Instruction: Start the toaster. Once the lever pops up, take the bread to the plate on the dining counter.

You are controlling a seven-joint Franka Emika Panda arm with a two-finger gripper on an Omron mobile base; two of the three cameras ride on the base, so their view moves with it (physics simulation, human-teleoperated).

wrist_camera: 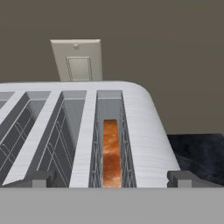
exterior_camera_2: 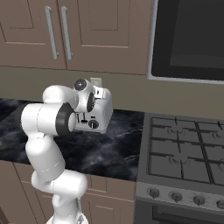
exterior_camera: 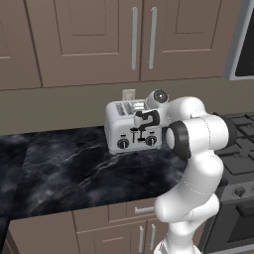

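Brown cabinets back the black marble-veined countertop [exterior_camera: 74,168] bearing the silver boxy four-slot toaster [exterior_camera: 121,124], the claw [wrist_camera: 111,178] spread open over it.

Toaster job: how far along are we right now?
The toaster has been started: the bread sits deep in the rightmost slot of the toaster. In hand: the open pincer hovers over that slot, straddling it. The lever is down. Left: lifting the bread out and carrying it to the plate.
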